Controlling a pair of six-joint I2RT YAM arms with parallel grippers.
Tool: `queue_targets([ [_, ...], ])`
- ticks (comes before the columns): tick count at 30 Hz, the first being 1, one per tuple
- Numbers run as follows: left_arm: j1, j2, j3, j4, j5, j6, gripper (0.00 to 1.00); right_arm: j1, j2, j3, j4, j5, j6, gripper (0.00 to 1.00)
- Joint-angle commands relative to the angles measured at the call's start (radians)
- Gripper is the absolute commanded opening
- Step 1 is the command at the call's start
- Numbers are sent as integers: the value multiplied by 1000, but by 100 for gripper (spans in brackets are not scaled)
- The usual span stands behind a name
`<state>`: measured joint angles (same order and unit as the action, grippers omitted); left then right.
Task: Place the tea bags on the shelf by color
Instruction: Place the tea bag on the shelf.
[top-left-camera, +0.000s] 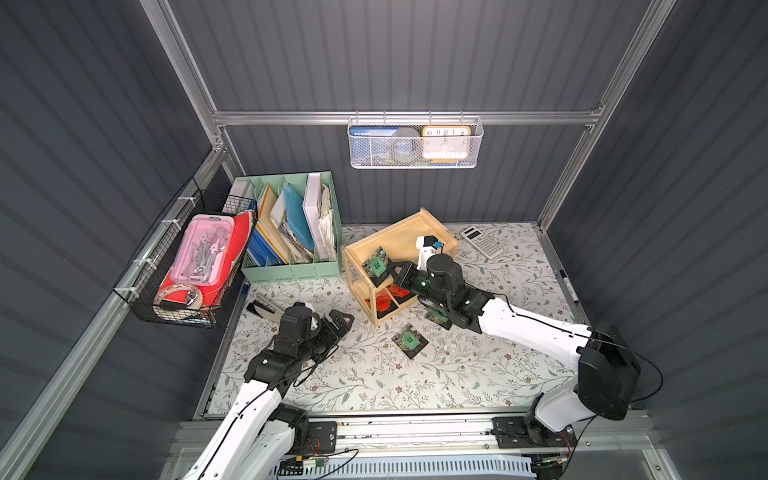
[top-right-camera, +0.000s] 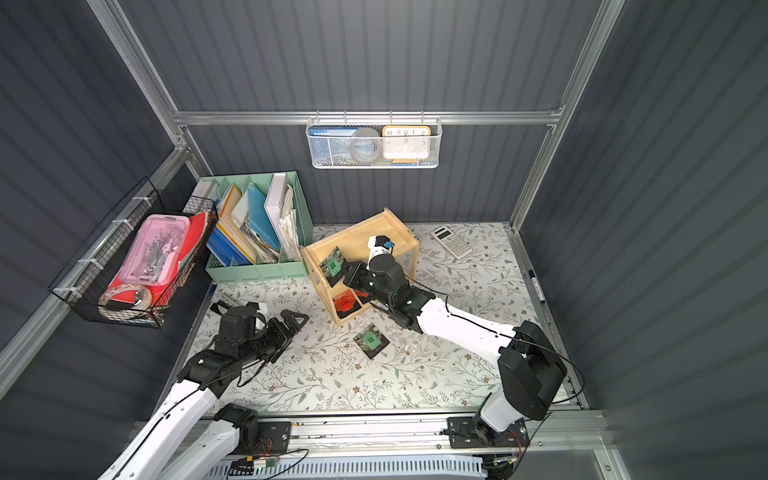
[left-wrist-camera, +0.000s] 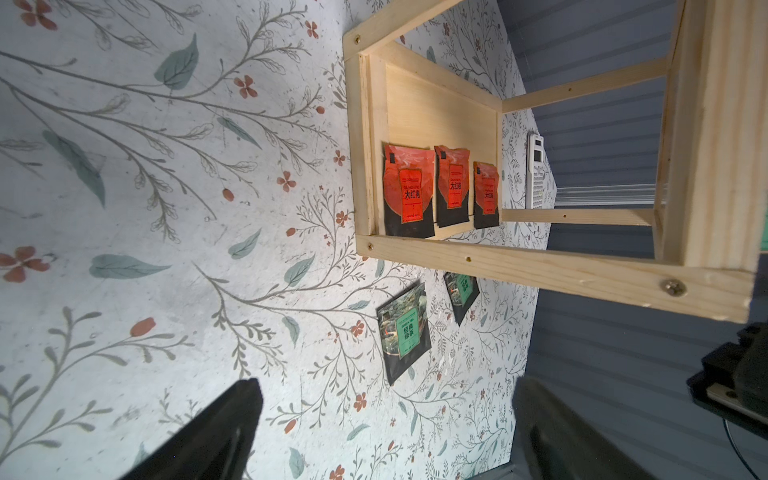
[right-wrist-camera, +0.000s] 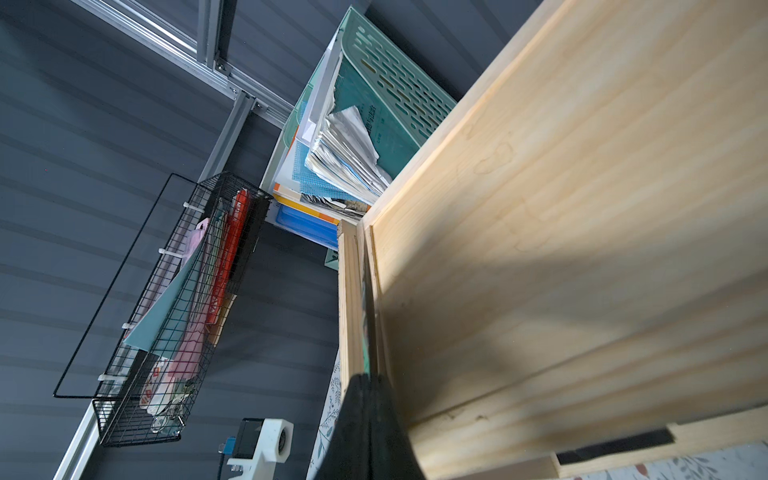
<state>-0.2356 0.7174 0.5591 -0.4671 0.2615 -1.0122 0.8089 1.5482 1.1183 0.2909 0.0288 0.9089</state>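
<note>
Green tea bag (top-left-camera: 376, 266) is pinched in the right claw (top-left-camera: 394, 272), tilted over a corner of the shelf (top-left-camera: 399, 245) top tier. Red bags (left-wrist-camera: 409, 189) fill the lower tier. Next I'd lay it flat and let go; two green bags (top-left-camera: 409, 340) wait on the table (top-left-camera: 332, 386). Left claw (top-left-camera: 343, 322) is spread, empty.

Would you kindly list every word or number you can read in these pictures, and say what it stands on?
"大红袍": red tea bag labels, on the shelf lower tier.
"10 11 12 1 2": clock face, in the white basket.
Too blurred to read: green tea bag label, calculator keys.
</note>
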Motion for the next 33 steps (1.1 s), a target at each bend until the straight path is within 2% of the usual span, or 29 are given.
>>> queue_targets([
  [1, 4, -2, 25, -9, 11, 26, 100, 7, 8, -1, 24, 16, 14, 0],
  [24, 4, -12, 20, -11, 12, 26, 100, 8, 11, -23, 25, 8, 40, 0],
  [33, 4, -15, 19, -14, 13, 26, 100, 7, 6, -15, -4, 23, 41, 17],
])
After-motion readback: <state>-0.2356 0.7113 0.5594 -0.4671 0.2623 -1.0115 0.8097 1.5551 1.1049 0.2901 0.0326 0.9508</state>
